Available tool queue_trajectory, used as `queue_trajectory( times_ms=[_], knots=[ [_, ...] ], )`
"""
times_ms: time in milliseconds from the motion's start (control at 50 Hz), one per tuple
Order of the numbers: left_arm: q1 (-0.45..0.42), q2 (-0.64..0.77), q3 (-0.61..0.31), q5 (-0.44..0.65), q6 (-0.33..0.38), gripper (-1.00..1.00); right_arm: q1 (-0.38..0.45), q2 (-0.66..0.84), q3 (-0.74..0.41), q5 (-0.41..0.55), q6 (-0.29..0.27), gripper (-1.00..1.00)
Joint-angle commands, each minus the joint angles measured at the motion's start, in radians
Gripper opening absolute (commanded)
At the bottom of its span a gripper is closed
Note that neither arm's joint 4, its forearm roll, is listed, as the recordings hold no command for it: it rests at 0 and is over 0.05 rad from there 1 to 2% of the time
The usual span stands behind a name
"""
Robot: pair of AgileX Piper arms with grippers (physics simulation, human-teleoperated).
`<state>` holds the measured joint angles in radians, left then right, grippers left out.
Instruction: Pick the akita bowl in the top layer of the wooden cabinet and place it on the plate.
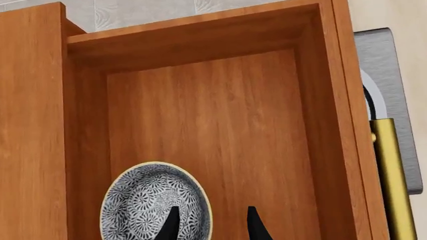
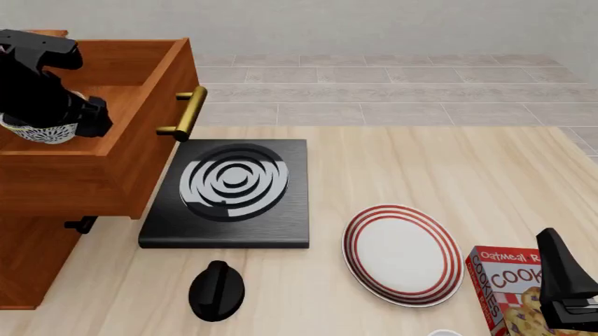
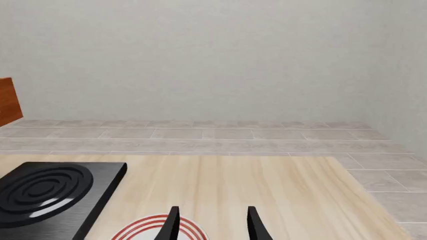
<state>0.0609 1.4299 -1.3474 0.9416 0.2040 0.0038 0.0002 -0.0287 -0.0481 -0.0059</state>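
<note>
Your left gripper (image 1: 212, 225) hangs with fingers spread inside the pulled-out top drawer of the reddish-brown wooden cabinet (image 2: 103, 164), one fingertip over the small net-patterned white bowl (image 1: 155, 205). Right of the cabinet, the red-ringed white plate (image 2: 404, 253) lies near your right gripper (image 3: 212, 225), fingers apart.

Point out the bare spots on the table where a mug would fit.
Bare wood runs right of the stove to the far table edge, above the plate. A smaller patch lies between the black knob and plate. The near right corner is crowded by the cookie box and right gripper.
</note>
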Motion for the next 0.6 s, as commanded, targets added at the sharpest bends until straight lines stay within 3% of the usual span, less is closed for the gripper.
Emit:
queue_trajectory(
  times_ms=[20,140,160,280,600],
  knots=[
    [-0.002,-0.001,0.02,-0.017,-0.006,1.0,-0.001,0.0,0.0,-0.001,0.002,1.0],
    [-0.01,-0.007,0.031,-0.023,0.0,1.0,-0.002,0.0,0.0,-0.001,0.002,1.0],
    [-0.011,-0.012,0.03,-0.025,0.005,-1.0,-0.002,0.0,0.001,-0.001,0.002,1.0],
    [-0.022,-0.033,0.035,-0.035,0.024,-1.0,-0.002,0.0,0.001,-0.002,0.003,1.0],
    [-0.089,-0.041,0.013,-0.026,-0.023,-1.0,-0.003,0.0,-0.001,-0.002,0.001,1.0]
  ],
)
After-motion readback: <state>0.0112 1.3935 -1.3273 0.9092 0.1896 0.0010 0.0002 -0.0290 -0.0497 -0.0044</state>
